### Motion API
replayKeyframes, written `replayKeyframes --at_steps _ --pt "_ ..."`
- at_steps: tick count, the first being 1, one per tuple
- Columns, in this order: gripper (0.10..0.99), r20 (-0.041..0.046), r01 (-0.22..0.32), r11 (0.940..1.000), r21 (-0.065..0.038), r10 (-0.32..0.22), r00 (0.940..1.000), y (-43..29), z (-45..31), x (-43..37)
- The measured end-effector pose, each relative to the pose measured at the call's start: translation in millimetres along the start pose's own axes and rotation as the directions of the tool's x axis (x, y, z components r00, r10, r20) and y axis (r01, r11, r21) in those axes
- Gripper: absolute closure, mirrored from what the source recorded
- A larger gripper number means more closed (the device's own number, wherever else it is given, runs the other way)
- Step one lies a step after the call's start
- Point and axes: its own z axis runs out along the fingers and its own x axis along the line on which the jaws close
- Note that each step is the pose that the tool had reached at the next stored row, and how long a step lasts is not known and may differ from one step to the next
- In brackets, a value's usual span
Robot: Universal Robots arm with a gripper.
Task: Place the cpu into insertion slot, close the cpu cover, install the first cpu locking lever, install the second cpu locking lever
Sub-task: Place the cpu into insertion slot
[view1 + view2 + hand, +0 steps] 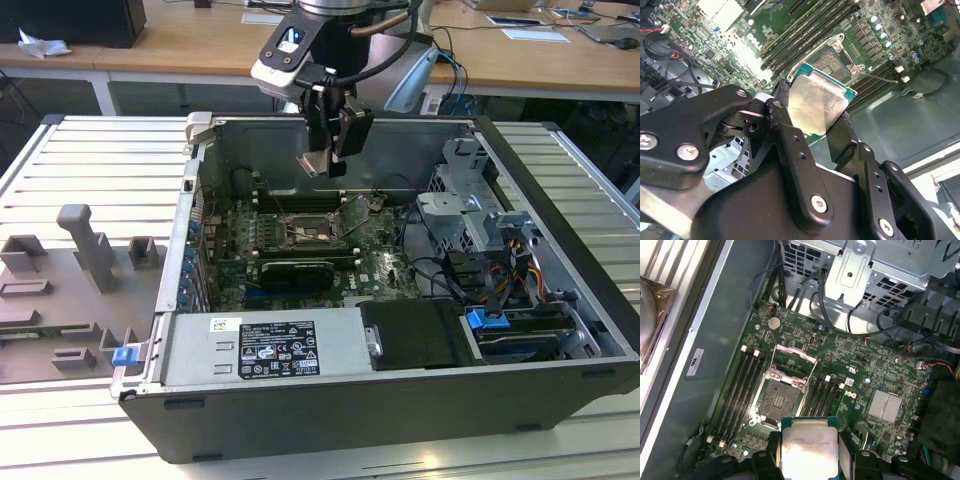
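Gripper [328,150] clenching the cpu [807,455], hovering upper-centre in exterior view | I'm seeing insertion slot [781,399] empty, cpu cover [796,352] open | nothing installed yet

The silver box's [340,345] label [262,348] bears print; none legible.

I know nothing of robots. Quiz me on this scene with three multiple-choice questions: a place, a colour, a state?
1. Where is the small square silver-topped cpu? A in the dark square insertion slot; B held by the black gripper; C on the table.
2. What colour is the circuit board? A red; B green; C white.
3. The thin silver metal cpu cover is: A raised open; B shut; C missing.
Answers: B, the gripper clamps its edges; B, green lies all round the slot; A, it stands raised off the empty slot.
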Motion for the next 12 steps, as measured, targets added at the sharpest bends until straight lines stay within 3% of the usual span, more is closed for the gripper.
replayKeyframes --at_steps 12 --pt "0.541 0.0044 -0.103 0.9947 0.001 0.103 0.9947 0.0 3.7 0.4"
